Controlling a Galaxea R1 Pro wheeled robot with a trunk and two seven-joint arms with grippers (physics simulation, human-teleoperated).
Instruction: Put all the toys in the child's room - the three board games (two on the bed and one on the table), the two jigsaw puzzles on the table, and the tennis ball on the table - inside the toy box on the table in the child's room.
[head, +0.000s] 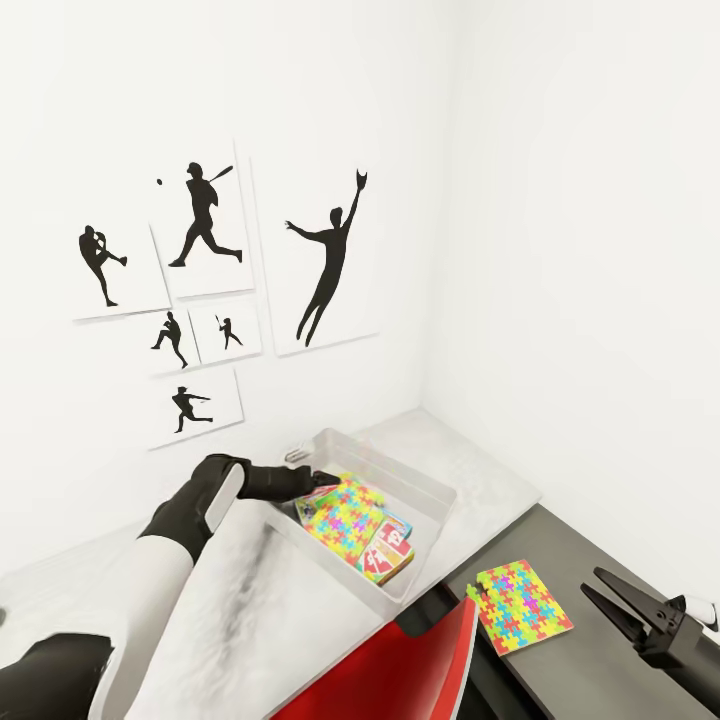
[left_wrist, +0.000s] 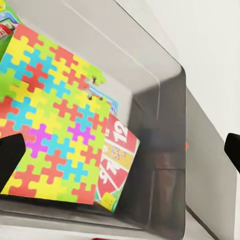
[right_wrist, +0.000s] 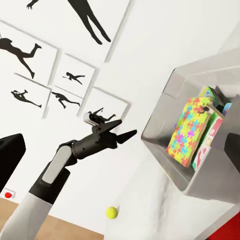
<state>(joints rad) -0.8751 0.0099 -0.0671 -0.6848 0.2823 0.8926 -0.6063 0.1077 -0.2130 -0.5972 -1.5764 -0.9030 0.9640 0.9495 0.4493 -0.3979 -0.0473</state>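
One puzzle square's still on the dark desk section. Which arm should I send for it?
Right, probably. The right end effector hangs open beside the multicolour jigsaw puzzle square on the dark-grey desk section. The left end effector is over the light-grey toy box, farther away.

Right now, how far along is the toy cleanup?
Done: one jigsaw puzzle and a red board game lie in the toy box, with other boxes beneath. In hand: nothing; the left hand hovers open over the box, and the right hand is open too. Left: the second puzzle and the tennis ball.
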